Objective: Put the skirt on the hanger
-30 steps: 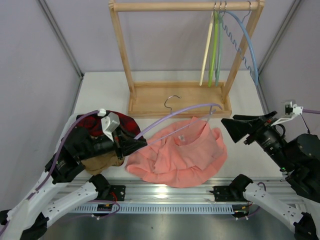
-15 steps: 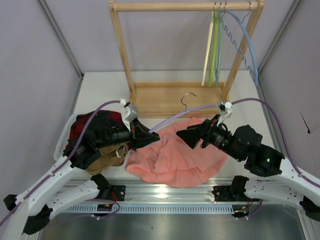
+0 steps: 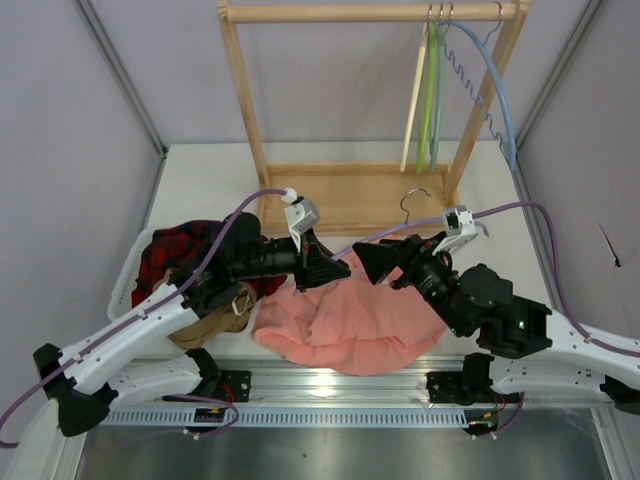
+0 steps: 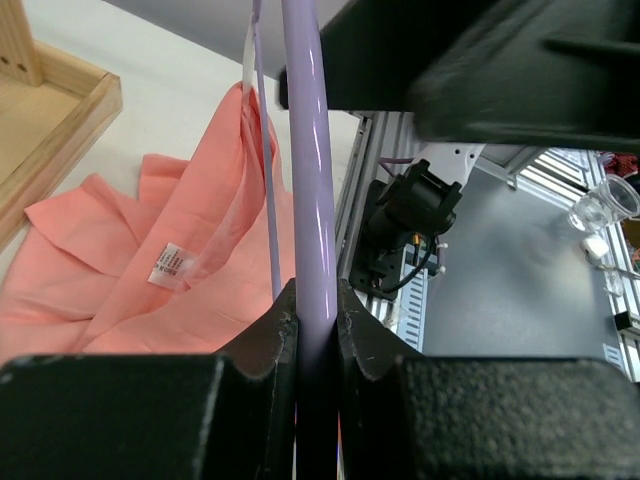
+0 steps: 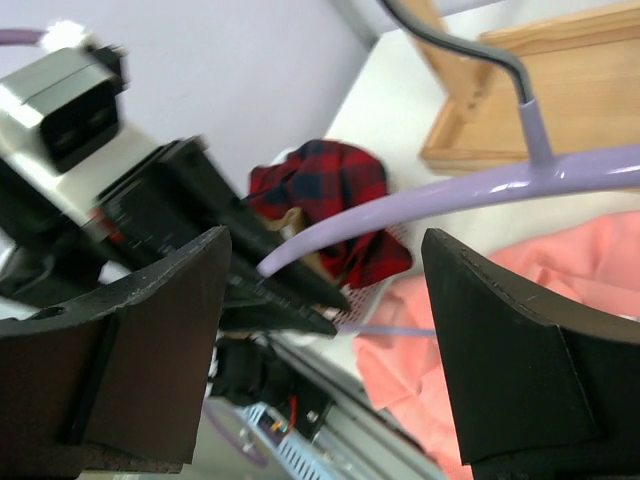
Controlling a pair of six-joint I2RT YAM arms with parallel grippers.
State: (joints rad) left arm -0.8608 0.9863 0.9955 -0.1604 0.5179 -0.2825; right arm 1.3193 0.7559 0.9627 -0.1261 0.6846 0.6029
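The salmon-pink skirt [image 3: 350, 325] lies crumpled on the table between the arms, with its white label [image 4: 168, 262] facing up. My left gripper [image 3: 328, 270] is shut on one end of the lilac hanger [image 3: 395, 232] and holds it above the skirt. The hanger's silver hook [image 3: 415, 197] points toward the rack. In the left wrist view the hanger's bar [image 4: 305, 180] is pinched between both fingers. My right gripper [image 3: 368, 258] stands wide open facing the left one. The hanger's arm [image 5: 450, 195] crosses above the gap between its fingers [image 5: 150, 350], touching neither.
A wooden rack [image 3: 245, 90] with a tray base [image 3: 350, 200] stands at the back. Cream and green hangers [image 3: 430, 90] and a light blue one [image 3: 495, 90] hang from it. A red-and-black plaid garment [image 3: 170, 250] and a tan one [image 3: 205, 325] sit in a white basket at left.
The left gripper carried the hanger rightward and toward the rack. The right arm swung in from the right edge to over the skirt and now faces the left gripper.
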